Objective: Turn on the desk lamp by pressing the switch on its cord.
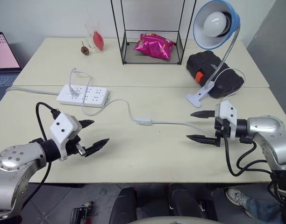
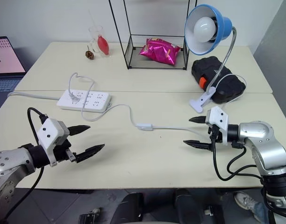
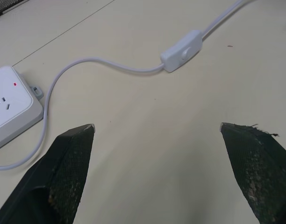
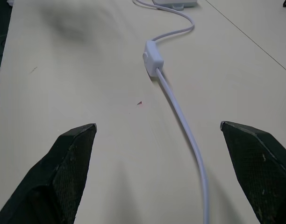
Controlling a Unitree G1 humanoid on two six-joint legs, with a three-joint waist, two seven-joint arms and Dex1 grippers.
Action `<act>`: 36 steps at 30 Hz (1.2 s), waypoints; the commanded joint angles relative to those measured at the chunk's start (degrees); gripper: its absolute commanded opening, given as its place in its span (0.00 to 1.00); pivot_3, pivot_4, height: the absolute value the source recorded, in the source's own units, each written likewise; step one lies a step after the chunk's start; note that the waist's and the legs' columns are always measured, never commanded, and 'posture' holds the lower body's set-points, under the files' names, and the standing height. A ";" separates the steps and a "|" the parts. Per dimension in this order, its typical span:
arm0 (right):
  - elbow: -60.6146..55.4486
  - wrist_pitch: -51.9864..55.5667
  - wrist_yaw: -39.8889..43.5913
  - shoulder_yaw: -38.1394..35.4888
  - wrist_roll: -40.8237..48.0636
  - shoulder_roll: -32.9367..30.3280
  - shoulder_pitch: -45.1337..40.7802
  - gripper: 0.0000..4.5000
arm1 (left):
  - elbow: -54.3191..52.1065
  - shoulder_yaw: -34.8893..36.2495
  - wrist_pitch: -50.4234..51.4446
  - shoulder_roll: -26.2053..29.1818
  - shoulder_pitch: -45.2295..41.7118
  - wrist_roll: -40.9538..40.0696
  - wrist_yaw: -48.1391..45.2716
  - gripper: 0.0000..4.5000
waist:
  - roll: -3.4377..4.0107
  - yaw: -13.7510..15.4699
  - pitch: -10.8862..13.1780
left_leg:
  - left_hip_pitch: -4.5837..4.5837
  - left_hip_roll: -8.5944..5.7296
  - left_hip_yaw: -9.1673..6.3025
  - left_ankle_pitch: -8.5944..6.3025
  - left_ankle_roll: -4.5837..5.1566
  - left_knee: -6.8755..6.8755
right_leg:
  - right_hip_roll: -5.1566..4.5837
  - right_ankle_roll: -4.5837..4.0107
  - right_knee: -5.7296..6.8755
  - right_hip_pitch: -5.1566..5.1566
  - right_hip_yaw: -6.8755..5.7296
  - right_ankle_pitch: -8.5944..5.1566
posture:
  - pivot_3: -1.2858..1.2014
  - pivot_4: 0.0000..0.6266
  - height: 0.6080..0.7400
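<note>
Between both claws | switch (image 1: 143, 122) on table, untouched, apart

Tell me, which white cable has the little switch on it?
The thin white cord crossing the table: the switch sits midway along it. The thicker grey cable only feeds the power strip.

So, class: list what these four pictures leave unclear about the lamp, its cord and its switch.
- Desk lamp: head views cannot tell whether the bulb is lit.
- Switch: button position too small to read in the left wrist view.
- Cord: the stretch near the black case cannot be followed to the lamp.
</note>
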 commanded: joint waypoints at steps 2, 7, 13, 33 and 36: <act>-0.99 -0.32 -0.40 -1.12 1.25 -0.31 -1.10 0.99 | -0.81 0.29 -1.31 0.56 -0.32 -0.20 -0.45 1.00 | 0.00 0.00 0.00 | 0.00 0.00 0.00 0.00 0.00 0.00 | 0.00 0.00 0.00 0.00 0.00 0.00 | 0.52 0.24 1.00; -0.84 1.15 -1.48 -1.06 1.79 -0.09 -0.89 0.99 | -0.62 -0.29 -1.67 0.89 -0.56 1.03 -0.21 1.00 | 0.00 0.01 0.00 | 0.00 0.00 0.00 0.00 0.00 -0.01 | 0.00 -0.01 0.00 0.00 -0.01 0.00 | 0.52 0.24 1.00; 0.11 1.73 -3.44 -1.57 2.33 0.78 -0.65 0.99 | -1.14 -0.31 -4.86 0.88 0.49 1.36 -1.99 1.00 | 0.00 0.01 0.00 | 0.00 0.00 0.00 0.00 0.00 -0.01 | 0.00 -0.01 0.00 0.00 0.00 0.00 | 0.52 0.24 1.00; 11.00 10.08 -3.71 14.17 -5.19 7.16 -19.65 0.99 | 0.46 -2.42 -4.69 3.61 -4.51 -1.72 -6.47 1.00 | 0.00 -0.23 0.01 | -0.01 0.01 0.01 0.00 0.00 -0.01 | 0.01 0.00 0.01 -0.03 -0.02 0.01 | 0.52 0.24 1.00; 15.49 9.42 -3.47 16.77 -6.53 11.35 -23.22 0.99 | 0.39 -3.22 -5.00 3.41 -4.32 -1.12 -6.16 1.00 | 0.00 -0.40 0.01 | -0.04 0.02 0.03 0.00 0.00 -0.02 | 0.02 0.00 0.03 -0.09 0.00 0.02 | 0.52 0.24 1.00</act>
